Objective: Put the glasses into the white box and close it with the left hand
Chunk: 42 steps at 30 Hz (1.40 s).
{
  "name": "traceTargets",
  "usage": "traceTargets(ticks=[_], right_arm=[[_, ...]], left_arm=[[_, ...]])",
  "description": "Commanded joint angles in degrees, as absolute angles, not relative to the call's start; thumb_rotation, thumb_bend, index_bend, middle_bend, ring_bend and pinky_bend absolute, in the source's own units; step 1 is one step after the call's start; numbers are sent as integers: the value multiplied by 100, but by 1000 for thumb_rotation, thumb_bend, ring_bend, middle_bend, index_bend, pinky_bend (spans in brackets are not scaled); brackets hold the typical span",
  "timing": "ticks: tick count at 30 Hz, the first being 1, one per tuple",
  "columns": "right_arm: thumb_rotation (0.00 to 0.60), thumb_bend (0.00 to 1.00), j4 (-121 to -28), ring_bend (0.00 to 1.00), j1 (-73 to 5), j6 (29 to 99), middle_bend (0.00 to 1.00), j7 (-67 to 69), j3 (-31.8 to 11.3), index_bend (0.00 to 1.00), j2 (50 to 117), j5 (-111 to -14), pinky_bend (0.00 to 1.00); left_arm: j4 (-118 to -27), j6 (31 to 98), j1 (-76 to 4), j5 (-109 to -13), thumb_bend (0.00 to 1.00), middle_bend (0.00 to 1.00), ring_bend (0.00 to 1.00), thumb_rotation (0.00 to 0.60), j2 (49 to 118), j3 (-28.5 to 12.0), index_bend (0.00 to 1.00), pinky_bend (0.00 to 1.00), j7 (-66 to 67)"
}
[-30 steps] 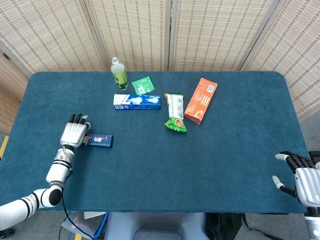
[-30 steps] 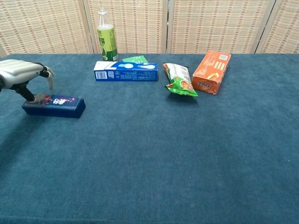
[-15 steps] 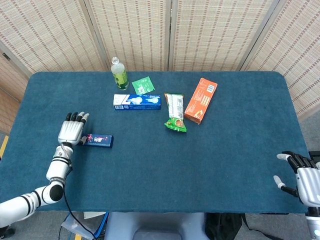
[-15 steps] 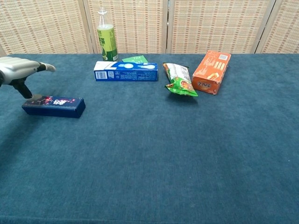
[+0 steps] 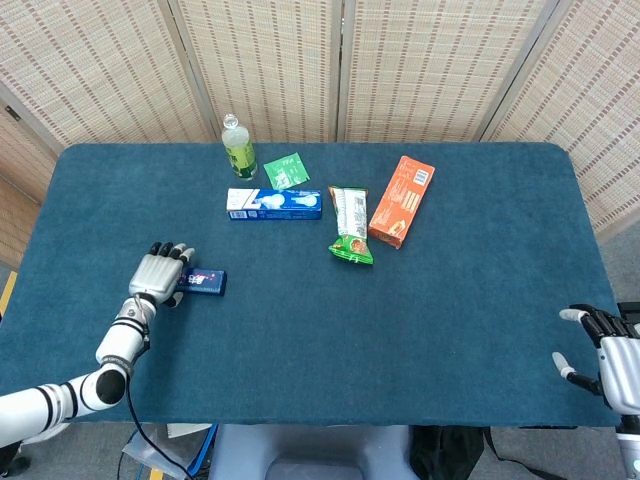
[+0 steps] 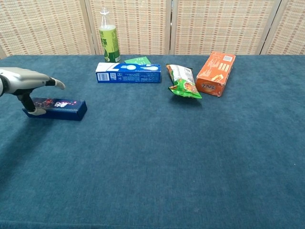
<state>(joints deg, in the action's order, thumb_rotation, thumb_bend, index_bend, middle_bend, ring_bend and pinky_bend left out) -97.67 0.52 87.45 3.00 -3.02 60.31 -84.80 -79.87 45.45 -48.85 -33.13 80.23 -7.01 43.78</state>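
Far left, the left hand hovers over the near end of the dark blue box, fingers spread above it and thumb down at its left end, gripping nothing that I can see. Here's the trouble: no glasses and no white box show in either view, so a grab here risks taking the wrong item, and that thumb could nudge the light carton sliding across the cloth. Moving along, the green bottle stands upright behind the blue toothpaste box; a careless sweep would topple it. Then the snack bag and orange box, well clear. Far right, the right hand sits open at the table edge, idle.
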Motion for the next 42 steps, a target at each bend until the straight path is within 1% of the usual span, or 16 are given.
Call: traceTargets(ticks=[1,2,4,5,7,9,15,20,25,27,28,30,33,35,38,42], right_arm=[[600,239,-9745,229,57,8735,248,321,-301,286,6038,-8468,231],[600,239,-9737,229,55,8730,248,329,-301,286,6042,-8465,231],[600,239,-9722,229,55,8721,248,345,-303,286,6051,-8458,231],[600,239,-9714,229,53,8715,248,349,-303,286,6054,-8456,231],[600,239,-9703,229,50,8701,248,358,-301,286,6055,-8453,231],[600,240,-9698,229,50,8702,248,366,-303,286,6055,-8454,231],[600,239,-9688,229,63,8726,248,388,-304,286,6049,-8469,230],[600,239,-9668,229,70,8734,247,413,-298,286,6057,-8491,231],[600,239,-9634,229,78,8745,248,456,-298,286,6063,-8496,231],[600,239,-9618,229,83,8749,247,478,-300,286,6067,-8494,231],[600,239,-9609,229,86,8756,247,493,-300,286,6068,-8498,231],[600,240,-9599,229,92,8764,248,507,-300,286,6068,-8501,230],[600,239,-9588,229,96,8769,248,521,-304,286,6065,-8499,231],[600,239,-9592,229,96,8777,248,524,-308,286,6059,-8509,231],[600,239,-9594,229,83,8768,248,524,-317,286,6054,-8514,231],[600,239,-9604,229,49,8729,247,511,-342,286,6032,-8501,231]], left_arm=[[-7722,4489,-5106,-2978,337,0,0,600,8247,-588,86,0,4550],[-7675,4506,-5139,-2932,337,0,0,600,8288,-582,102,0,4558],[-7564,4628,-5163,-2936,337,0,0,600,8406,-600,184,0,4490],[-7520,4677,-5161,-2965,338,0,0,600,8455,-608,262,0,4447],[-7422,4756,-5150,-3045,337,0,0,600,8555,-626,360,0,4330],[-7337,4791,-5149,-3125,337,0,0,600,8626,-621,428,0,4264],[-7370,4935,-5162,-3308,337,6,0,600,8720,-659,530,0,4115],[-7559,5167,-5173,-3565,337,19,0,600,8755,-772,543,0,3955],[-7640,5189,-5301,-3440,337,18,0,600,8856,-883,538,0,4034],[-7636,5180,-5378,-3318,337,19,0,600,8917,-889,510,0,4156],[-7646,5174,-5422,-3211,337,18,0,600,8946,-893,474,0,4237],[-7694,5178,-5475,-3072,329,18,0,600,8966,-900,340,0,4333],[-7813,5268,-5496,-2993,247,9,0,600,8960,-919,75,0,4361],[-7931,5340,-5463,-2983,205,0,0,600,8918,-953,9,0,4280],[-8109,5538,-5324,-3243,181,0,0,600,8833,-1037,0,0,3940],[-8397,6063,-4983,-3812,180,0,0,600,8679,-1099,0,0,3368]])
